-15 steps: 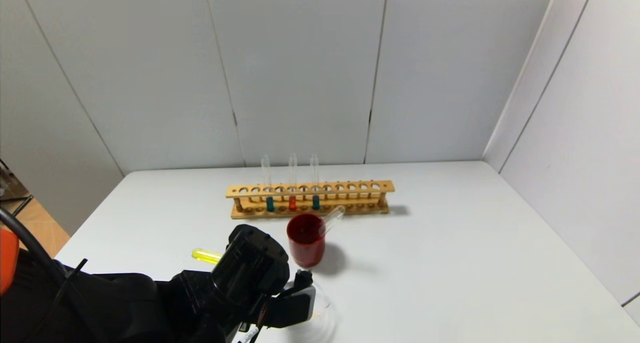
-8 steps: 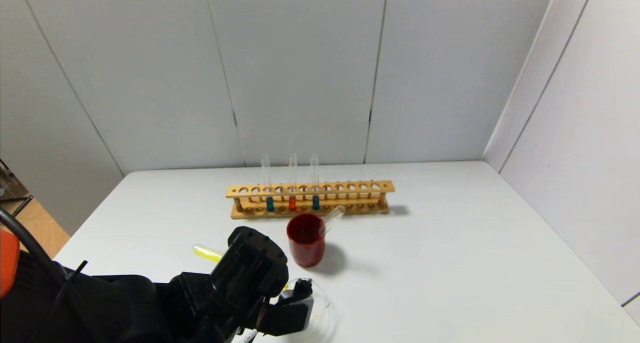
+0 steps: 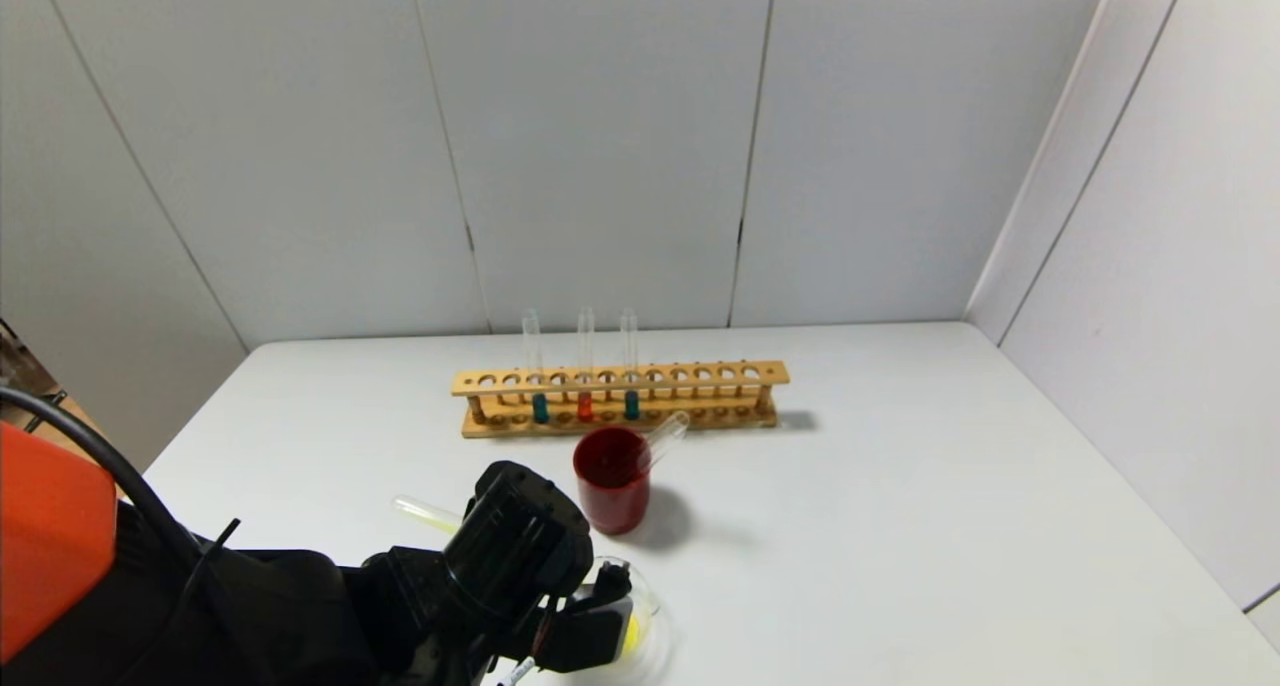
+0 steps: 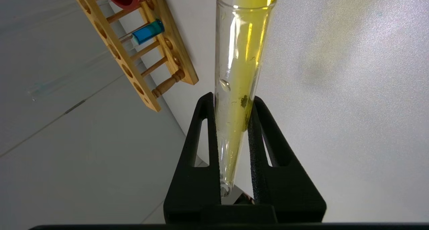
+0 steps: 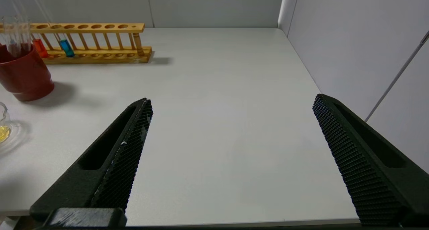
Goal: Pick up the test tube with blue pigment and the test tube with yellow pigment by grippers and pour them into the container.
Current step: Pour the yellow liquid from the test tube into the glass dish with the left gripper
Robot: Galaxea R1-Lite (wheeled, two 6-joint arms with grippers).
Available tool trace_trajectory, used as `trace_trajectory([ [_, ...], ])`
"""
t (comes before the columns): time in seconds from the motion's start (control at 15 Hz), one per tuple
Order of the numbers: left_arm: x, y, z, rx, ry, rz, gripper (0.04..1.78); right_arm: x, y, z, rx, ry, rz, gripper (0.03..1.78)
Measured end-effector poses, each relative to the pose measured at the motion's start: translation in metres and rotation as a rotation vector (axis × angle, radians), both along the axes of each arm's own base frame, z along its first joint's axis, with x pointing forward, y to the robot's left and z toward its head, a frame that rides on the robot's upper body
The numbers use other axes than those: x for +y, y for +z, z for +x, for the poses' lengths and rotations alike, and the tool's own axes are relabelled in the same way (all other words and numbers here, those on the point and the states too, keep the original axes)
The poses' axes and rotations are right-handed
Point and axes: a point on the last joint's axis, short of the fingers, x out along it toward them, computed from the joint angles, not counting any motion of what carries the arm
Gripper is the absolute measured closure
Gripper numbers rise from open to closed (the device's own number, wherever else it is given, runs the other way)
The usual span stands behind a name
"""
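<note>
Your left gripper (image 4: 234, 122): closed tight on the test tube with yellow pigment (image 4: 239, 72), both black fingers (image 4: 204, 139) pressed against the glass near its open mouth. You hold the tube tipped, its open mouth toward the container (image 3: 640, 631), and yellow liquid runs along the inside of the glass to the mouth

Container: low clear beaker at the near edge of the table (image 3: 900, 486), just under your left gripper (image 3: 590, 621); a little yellow shows in it

Your right gripper (image 5: 231, 136): jaws spread wide, holding nothing, hanging over bare table, well apart from the rest

Test tubes with blue pigment (image 3: 540, 406): two, upright in the wooden rack (image 3: 620, 398) at the back, a red-orange tube (image 3: 585, 404) between them

Dark red cup (image 3: 612, 478): stands between rack and container, an empty clear tube (image 3: 668, 436) leaning in it
</note>
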Motion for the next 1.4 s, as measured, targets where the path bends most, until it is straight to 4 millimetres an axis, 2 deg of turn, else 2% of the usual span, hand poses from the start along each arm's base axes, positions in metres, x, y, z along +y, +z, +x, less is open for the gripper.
trace_trajectory([
  [0.6, -0.006, 0.003, 0.004, -0.012, -0.042, 0.049, 1.52, 0.000, 0.000, 0.000, 0.000, 0.000, 0.000, 0.07],
  [1.0, -0.008, 0.008, 0.004, -0.094, -0.022, 0.172, 1.52, 0.000, 0.000, 0.000, 0.000, 0.000, 0.000, 0.07],
  [1.4, -0.015, 0.011, 0.006, -0.111, -0.029, 0.164, 1.52, 0.000, 0.000, 0.000, 0.000, 0.000, 0.000, 0.07],
])
